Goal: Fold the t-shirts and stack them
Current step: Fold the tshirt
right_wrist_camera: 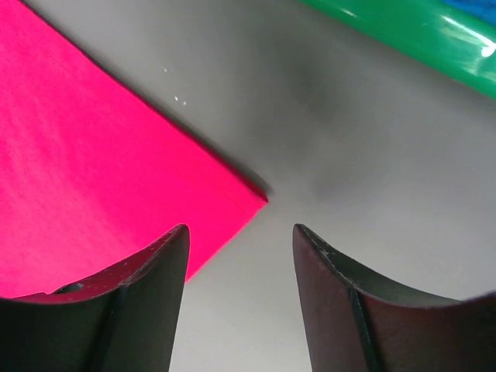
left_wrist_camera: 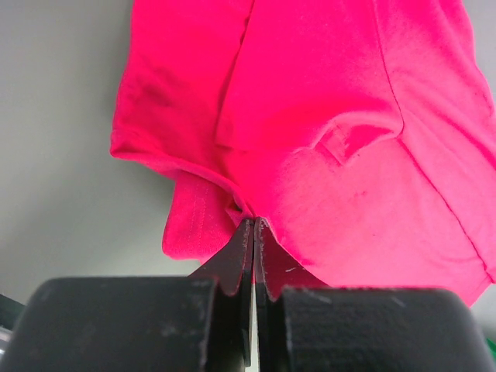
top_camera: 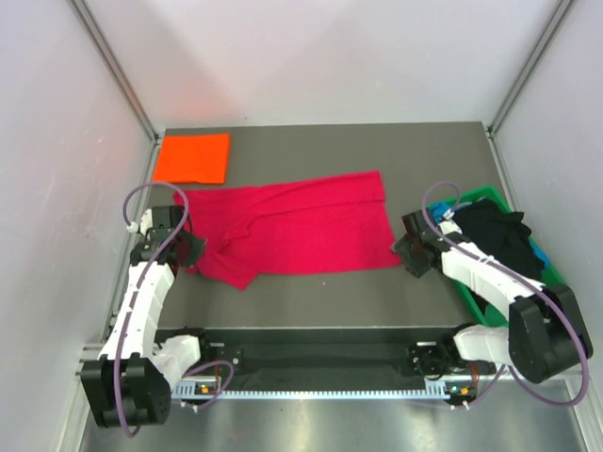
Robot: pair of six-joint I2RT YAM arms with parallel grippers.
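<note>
The crimson-red t-shirt (top_camera: 301, 229) lies partly folded across the middle of the table. My left gripper (top_camera: 191, 250) is at its left edge. In the left wrist view my left gripper (left_wrist_camera: 254, 223) is shut, its tips pinching a bunched fold of the red t-shirt (left_wrist_camera: 333, 116). My right gripper (top_camera: 409, 257) is by the shirt's near right corner. In the right wrist view my right gripper (right_wrist_camera: 240, 229) is open and empty, just short of that corner of the red t-shirt (right_wrist_camera: 93, 170). The orange t-shirt (top_camera: 193, 157) lies folded at the back left.
A green bin (top_camera: 556, 273) at the right edge holds a black t-shirt (top_camera: 490, 231) and blue cloth (top_camera: 539, 254). The bin's rim (right_wrist_camera: 403, 31) shows in the right wrist view. Grey walls stand close on both sides.
</note>
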